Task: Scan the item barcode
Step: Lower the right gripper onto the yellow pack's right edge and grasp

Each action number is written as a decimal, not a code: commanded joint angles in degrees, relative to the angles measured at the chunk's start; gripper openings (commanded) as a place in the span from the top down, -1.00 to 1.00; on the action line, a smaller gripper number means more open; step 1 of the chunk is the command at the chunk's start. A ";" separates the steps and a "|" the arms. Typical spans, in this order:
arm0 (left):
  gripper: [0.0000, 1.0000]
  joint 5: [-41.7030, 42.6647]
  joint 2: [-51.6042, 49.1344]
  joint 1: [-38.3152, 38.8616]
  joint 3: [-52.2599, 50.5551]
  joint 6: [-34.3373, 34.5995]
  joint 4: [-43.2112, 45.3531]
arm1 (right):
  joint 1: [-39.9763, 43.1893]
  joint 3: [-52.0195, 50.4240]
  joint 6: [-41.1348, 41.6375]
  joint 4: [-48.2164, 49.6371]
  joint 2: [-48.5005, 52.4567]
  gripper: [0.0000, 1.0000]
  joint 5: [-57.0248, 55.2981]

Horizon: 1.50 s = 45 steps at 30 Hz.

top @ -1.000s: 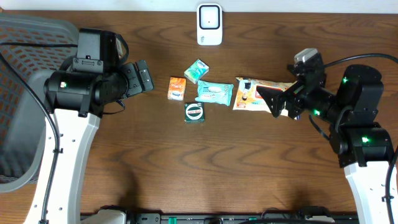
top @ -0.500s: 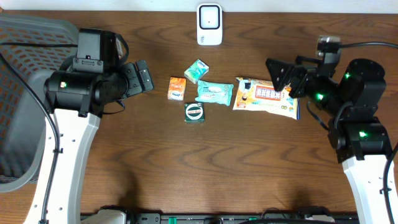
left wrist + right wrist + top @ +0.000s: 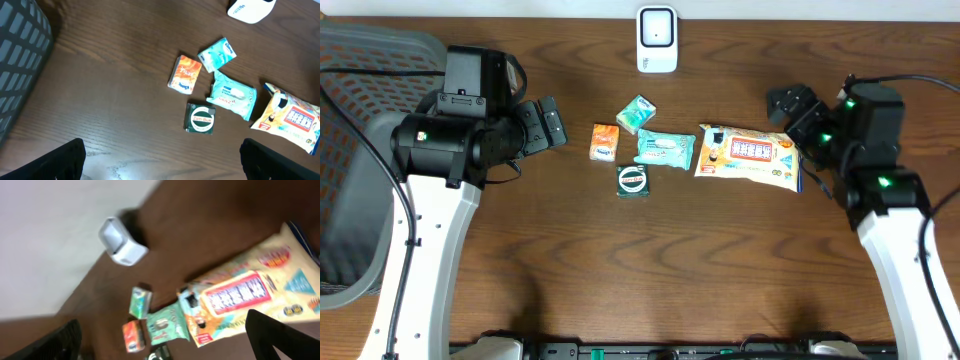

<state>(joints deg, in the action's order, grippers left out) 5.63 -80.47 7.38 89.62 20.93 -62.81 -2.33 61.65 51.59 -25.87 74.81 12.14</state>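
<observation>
The white barcode scanner [image 3: 657,40] stands at the table's far edge. Below it lie a small teal pack [image 3: 636,114], an orange packet [image 3: 605,141], a teal wipes pack [image 3: 666,149], a dark green square item [image 3: 633,181] and a large yellow snack bag [image 3: 750,156]. My left gripper [image 3: 556,124] hangs open to the left of the orange packet, holding nothing. My right gripper [image 3: 792,112] is open above the snack bag's far right corner, apart from it. The right wrist view shows the scanner [image 3: 121,242] and the snack bag [image 3: 250,300] ahead of the open gripper [image 3: 165,340].
A grey plastic basket [image 3: 360,150] stands on the table's left side. In the left wrist view the items lie in a cluster ahead, with the dark green square item nearest and bare wood between the open fingers [image 3: 65,160].
My right gripper has swung down and back, from over the snack bag's right end to its far right corner. The left arm and the items have not moved.
</observation>
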 commanded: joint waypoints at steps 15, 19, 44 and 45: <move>-0.96 -0.35 -0.02 -0.24 0.70 -0.33 -0.15 | -0.63 0.70 13.51 -0.52 17.14 -0.90 3.02; -0.96 -0.35 -0.02 -0.24 0.70 -0.33 -0.15 | -1.86 0.70 13.51 -0.85 18.86 -0.89 2.97; -0.96 -0.35 -0.02 -0.24 0.70 -0.33 -0.15 | -1.81 0.55 7.91 -4.72 25.73 -0.25 -3.45; -0.96 -0.35 -0.02 -0.24 0.70 -0.33 -0.15 | -0.79 0.55 6.62 -4.76 25.09 -0.24 -3.50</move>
<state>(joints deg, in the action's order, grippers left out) 5.65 -80.47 7.38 89.62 20.93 -62.83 -5.54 61.67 62.59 -30.48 101.93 10.41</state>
